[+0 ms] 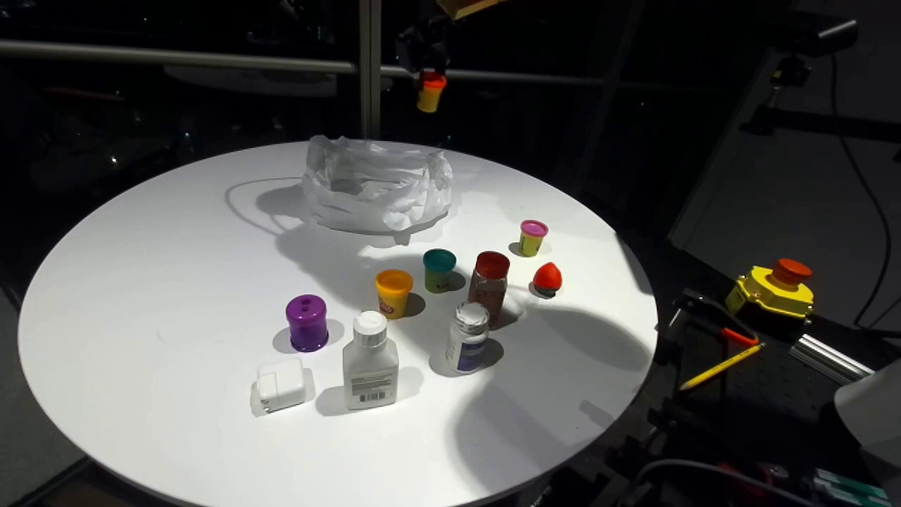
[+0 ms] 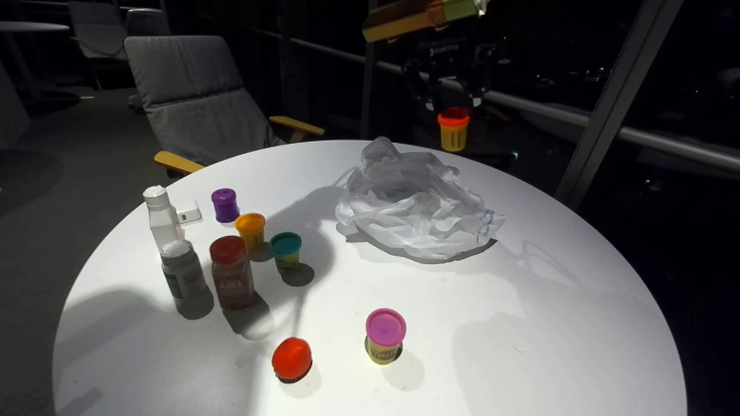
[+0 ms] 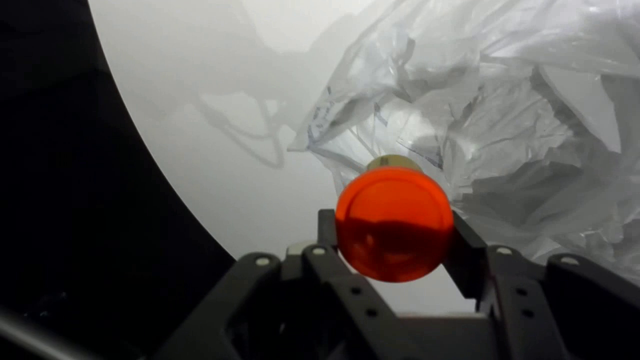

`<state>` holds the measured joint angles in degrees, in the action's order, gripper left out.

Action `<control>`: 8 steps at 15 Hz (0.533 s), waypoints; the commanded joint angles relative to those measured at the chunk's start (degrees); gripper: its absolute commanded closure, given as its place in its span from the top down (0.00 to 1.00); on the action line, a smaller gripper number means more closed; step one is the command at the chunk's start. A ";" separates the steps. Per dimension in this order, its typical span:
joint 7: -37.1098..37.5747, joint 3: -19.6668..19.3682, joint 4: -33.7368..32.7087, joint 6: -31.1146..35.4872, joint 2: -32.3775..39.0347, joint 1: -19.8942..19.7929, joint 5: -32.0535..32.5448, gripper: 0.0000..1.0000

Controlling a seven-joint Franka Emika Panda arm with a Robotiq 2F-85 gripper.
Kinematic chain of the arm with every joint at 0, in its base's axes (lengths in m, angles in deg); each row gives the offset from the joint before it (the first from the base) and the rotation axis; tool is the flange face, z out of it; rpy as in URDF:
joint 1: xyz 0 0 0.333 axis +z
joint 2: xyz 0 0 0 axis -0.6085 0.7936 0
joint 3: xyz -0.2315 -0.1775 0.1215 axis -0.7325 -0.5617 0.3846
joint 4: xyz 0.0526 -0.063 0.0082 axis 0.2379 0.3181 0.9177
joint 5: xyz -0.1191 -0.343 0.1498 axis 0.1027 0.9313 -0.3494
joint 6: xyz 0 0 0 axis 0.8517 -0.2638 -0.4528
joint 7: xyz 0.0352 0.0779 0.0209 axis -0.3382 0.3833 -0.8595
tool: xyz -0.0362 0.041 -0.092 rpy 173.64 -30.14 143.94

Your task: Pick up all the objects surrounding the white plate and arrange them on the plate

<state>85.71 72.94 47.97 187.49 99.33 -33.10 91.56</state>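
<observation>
Up in the air, the black tool grips a yellow tub by its red-orange lid, one finger on each side, holding it nearly upright, higher than the crumpled white bag. That bag sits on the round white bench, its mouth gaping. On the bench too, apart from the bag, I see a purple pot, an orange tub near a teal-lidded tub, a white block, a tall white bottle, and a smaller labelled bottle just beside a red-lidded jar. A pink-lidded tub stands near a rounded red thing. Past the bench there's a grey chair.
</observation>
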 commanded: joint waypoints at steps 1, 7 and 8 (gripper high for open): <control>-1.88 1.40 -14.02 -1.82 11.99 -0.29 0.03 0.28; -3.57 2.28 -28.34 -5.08 28.81 -1.06 -2.14 0.28; -3.62 2.17 -30.47 -5.33 31.21 -1.19 -2.34 0.28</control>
<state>83.75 75.22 28.70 184.88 121.91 -33.48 90.77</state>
